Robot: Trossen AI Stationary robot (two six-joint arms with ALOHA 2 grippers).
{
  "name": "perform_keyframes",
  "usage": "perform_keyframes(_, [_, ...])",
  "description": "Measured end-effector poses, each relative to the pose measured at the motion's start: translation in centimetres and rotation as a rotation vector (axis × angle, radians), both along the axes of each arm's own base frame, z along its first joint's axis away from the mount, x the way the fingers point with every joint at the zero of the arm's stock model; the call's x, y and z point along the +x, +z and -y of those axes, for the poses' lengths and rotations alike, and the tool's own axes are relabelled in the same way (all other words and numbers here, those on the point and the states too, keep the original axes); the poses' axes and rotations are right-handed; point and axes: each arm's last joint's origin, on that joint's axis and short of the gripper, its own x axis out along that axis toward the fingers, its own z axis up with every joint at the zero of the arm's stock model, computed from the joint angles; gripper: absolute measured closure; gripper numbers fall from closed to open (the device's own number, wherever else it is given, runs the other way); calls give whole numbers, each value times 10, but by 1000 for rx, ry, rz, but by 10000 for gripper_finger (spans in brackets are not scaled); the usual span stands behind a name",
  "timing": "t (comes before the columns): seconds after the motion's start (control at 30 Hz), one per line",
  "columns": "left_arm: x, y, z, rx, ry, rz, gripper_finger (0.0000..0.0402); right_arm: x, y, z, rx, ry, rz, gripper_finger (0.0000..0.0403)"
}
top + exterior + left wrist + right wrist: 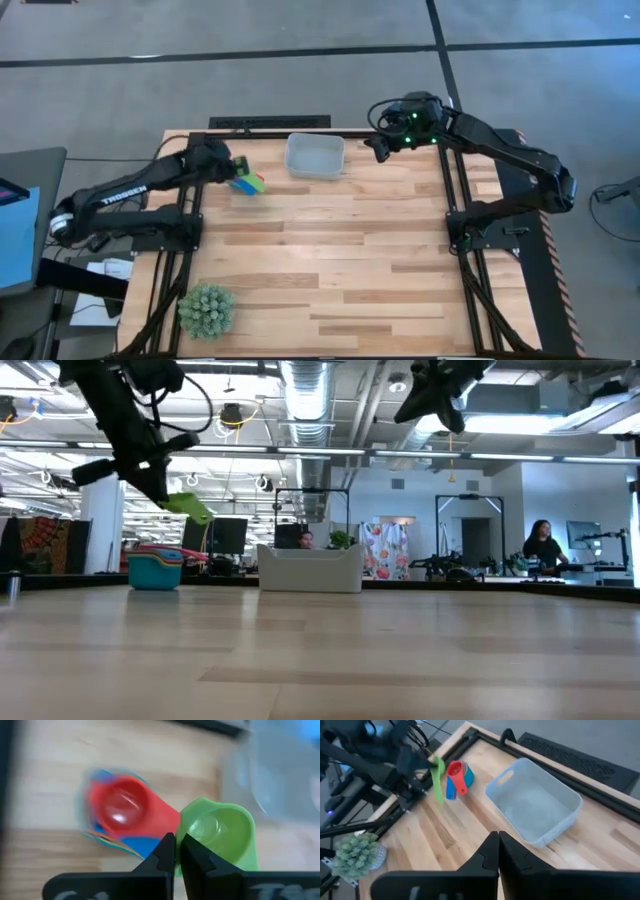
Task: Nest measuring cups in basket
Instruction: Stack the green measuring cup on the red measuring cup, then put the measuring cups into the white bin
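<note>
My left gripper (234,166) is raised near the table's far left and shut on the green measuring cup (220,831), which also shows in the low view (190,508). Just below it, the other cups stand nested in a stack (248,184) on the table, with the coral-red cup (121,806) on top and blue and teal ones under it (155,570). The translucent basket (315,156) stands right of the stack at the far edge. My right gripper (380,146) hangs shut, high above the table to the right of the basket (535,807). My left gripper pinches the green cup between its two fingers at the side of the bowl nearest them (192,834). The fingers (165,851) hide the exact place of contact. The cup is lifted clear of the stack and sits tilted in the hold (190,508).
A spiky green ball-shaped plant (207,310) stands near the table's near left corner. Bare wooden tabletop (340,260) lies between it and the basket. A black bar (270,123) runs along the far edge behind the basket. People stand in the room beyond the table (545,545).
</note>
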Motion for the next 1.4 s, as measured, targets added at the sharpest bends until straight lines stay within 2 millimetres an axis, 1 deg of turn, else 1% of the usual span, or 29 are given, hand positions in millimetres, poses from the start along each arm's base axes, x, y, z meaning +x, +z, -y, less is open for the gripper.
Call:
perform_keyframes(0.07, [-8,-1,-7,-2,80,-20,400,2,-3,2,-4,2,-14,381])
perform_keyframes(0.17, [-14,-6,-15,-55,130,-35,400,3,-6,3,-5,10,-39,380])
perform_keyframes(0.43, [-12,-12,-24,-125,259,12,397,0,-5,3,-26,21,-49,383])
perform_keyframes(0.6, [-9,-19,-26,-184,320,12,377,0,-5,3,-44,35,-57,377])
perform_keyframes(0.87, [-4,-28,-29,-244,390,10,350,0,-6,3,-54,42,-62,382])
perform_keyframes(0.97, [-4,-27,-29,-239,376,6,341,0,-6,3,-55,42,-62,378])
perform_keyframes(1.1, [-6,-20,-26,-217,292,19,332,1,-6,4,-57,41,-65,376])
perform_keyframes(1.17, [-5,-10,-27,-147,214,37,331,1,-7,4,-62,30,-71,378])
perform_keyframes(1.27, [3,5,-34,14,82,107,333,1,-6,5,-62,20,-61,381])
perform_keyframes(1.33, [9,10,-41,91,19,126,338,2,-4,5,-63,-1,-48,383])
perform_keyframes(1.4, [15,6,-51,121,-9,113,345,3,-3,6,-63,-17,-25,383])
